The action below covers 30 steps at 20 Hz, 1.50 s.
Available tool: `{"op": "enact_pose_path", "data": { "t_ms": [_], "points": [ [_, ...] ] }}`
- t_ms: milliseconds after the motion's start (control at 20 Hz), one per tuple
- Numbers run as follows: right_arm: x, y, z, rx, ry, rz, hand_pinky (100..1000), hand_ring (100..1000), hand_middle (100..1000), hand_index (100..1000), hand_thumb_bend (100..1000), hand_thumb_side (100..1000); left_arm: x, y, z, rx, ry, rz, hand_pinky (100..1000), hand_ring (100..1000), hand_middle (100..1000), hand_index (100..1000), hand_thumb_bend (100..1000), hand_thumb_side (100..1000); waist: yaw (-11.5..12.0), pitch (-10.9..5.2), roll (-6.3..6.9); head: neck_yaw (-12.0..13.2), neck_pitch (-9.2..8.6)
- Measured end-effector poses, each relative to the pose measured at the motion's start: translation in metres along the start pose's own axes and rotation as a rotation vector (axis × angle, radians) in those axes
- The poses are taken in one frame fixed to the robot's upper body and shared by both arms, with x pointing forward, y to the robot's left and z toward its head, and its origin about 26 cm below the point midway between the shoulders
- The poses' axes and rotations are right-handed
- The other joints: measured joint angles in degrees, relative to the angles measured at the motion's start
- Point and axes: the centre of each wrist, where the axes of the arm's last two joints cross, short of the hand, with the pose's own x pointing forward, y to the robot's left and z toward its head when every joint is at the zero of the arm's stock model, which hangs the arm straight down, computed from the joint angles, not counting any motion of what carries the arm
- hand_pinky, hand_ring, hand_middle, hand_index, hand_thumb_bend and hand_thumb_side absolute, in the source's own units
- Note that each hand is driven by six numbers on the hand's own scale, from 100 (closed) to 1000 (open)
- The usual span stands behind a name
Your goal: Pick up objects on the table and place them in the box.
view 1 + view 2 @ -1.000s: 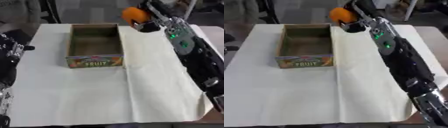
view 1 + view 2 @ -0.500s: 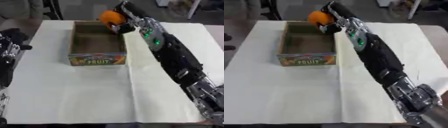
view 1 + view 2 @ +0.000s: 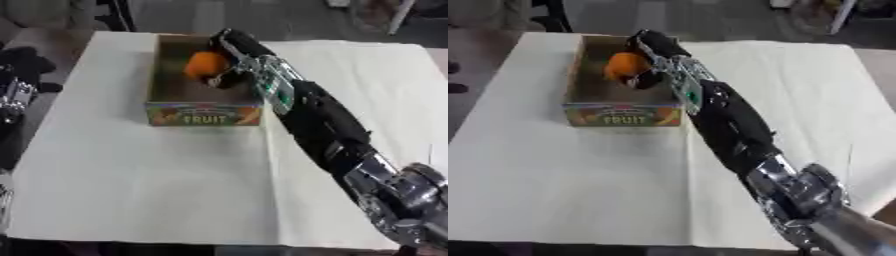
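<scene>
Your right hand point(image 3: 229, 62) has carried the orange point(image 3: 206, 64) a long way since a second ago. Then it was held up beyond the far right corner of the box point(image 3: 166, 97), outside it; half a second ago it sat over the far rim; now it hangs inside the box's outline, in the upper middle of the frame, over the far half of the interior. Your fingers are curled round the orange from its right side and keep it pinched. Whether the fruit touches the box floor cannot be told. The whole picture has also shifted, so your head has moved; the box itself sits as it did on the white cloth covering the worktop point(image 3: 131, 190), its printed FRUIT label facing the lower edge.

Your right arm point(image 3: 728, 125) now stretches diagonally from the lower right corner up to the box, where earlier it ran along the right side of the frame.

The left eye view shows your left hand point(image 3: 16, 95) at the left edge, a dark and silver shape off the side of the cloth; its fingers cannot be made out. The right eye view shows only dark bits of it at the left edge, but shows more of the silver joint of your right arm near the lower right.
</scene>
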Motion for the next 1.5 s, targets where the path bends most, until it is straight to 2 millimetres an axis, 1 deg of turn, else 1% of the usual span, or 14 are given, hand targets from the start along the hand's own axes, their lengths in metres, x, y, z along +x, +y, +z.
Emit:
{"op": "enact_pose_path", "data": {
  "t_ms": [50,100,150,250,350,450,600,650,700,1000,1050,1100,1250,1500],
  "points": [
    [0.000,0.004,0.000,0.015,0.000,0.010,693,807,760,833,430,212,0.000,0.000,0.000,-0.001,0.000,0.001,626,737,613,712,442,400,0.12,0.00,0.01,-0.09,0.00],
    [0.001,0.006,-0.001,0.028,-0.001,0.020,725,836,793,851,434,258,0.000,-0.001,0.000,-0.001,0.000,0.003,626,737,613,712,443,399,0.20,0.00,0.02,-0.14,-0.01],
    [0.002,0.008,-0.001,0.041,-0.003,0.030,773,877,838,879,445,331,0.000,-0.001,0.000,-0.002,-0.001,0.004,626,737,613,712,442,399,0.24,0.00,0.03,-0.16,-0.01],
    [0.002,0.009,-0.001,0.053,-0.004,0.040,825,925,890,909,468,414,0.000,-0.001,0.000,-0.003,-0.001,0.005,626,737,613,712,442,399,0.24,0.00,0.03,-0.16,-0.01],
    [0.002,0.008,-0.001,0.048,-0.003,0.039,851,947,919,930,496,478,0.000,-0.001,0.000,-0.003,-0.001,0.005,626,737,613,712,443,400,0.05,0.00,0.03,-0.15,-0.01],
    [0.003,0.005,-0.002,0.030,-0.012,0.030,864,956,932,936,514,508,0.000,-0.001,0.000,-0.003,-0.001,0.005,626,737,613,712,444,400,-0.38,-0.09,0.03,-0.05,-0.01],
    [0.007,-0.008,-0.002,-0.025,-0.040,-0.001,873,963,938,944,520,497,0.000,-0.001,0.000,-0.002,0.000,0.005,626,737,613,711,444,401,-1.11,-0.41,0.03,0.34,0.00],
    [0.007,-0.015,-0.002,-0.051,-0.051,-0.014,877,969,943,947,457,570,-0.001,-0.001,0.000,-0.001,0.001,0.005,626,737,613,711,445,401,-1.39,-0.53,0.03,0.50,0.00],
    [0.008,-0.022,-0.001,-0.077,-0.064,-0.027,880,972,943,950,523,489,-0.001,-0.001,0.001,0.000,0.001,0.005,626,737,613,711,445,401,-1.66,-0.62,0.03,0.70,0.00],
    [0.005,-0.057,0.015,-0.205,-0.112,-0.139,868,975,934,949,520,427,-0.003,0.001,0.004,0.010,0.010,0.005,626,737,612,711,445,401,-3.66,-1.07,0.23,1.94,0.05],
    [0.004,-0.061,0.018,-0.220,-0.114,-0.162,784,928,850,912,476,298,-0.004,0.001,0.005,0.015,0.012,0.004,626,737,612,711,444,402,-3.90,-1.13,0.26,2.18,0.05],
    [0.002,-0.065,0.022,-0.237,-0.115,-0.192,763,913,830,902,473,278,-0.004,0.003,0.006,0.021,0.013,0.003,626,737,612,711,444,402,-4.36,-1.18,0.24,2.47,0.06],
    [-0.011,-0.072,0.044,-0.304,-0.082,-0.321,706,863,769,873,449,237,-0.005,0.006,0.008,0.035,0.017,-0.004,626,737,612,711,443,402,-5.95,-1.32,0.35,3.37,0.06],
    [-0.030,-0.081,0.084,-0.425,-0.018,-0.523,668,834,725,846,387,242,-0.007,0.008,0.010,0.056,0.022,-0.007,626,737,612,711,442,401,-7.60,-1.75,0.39,4.42,0.06]
  ]
}}
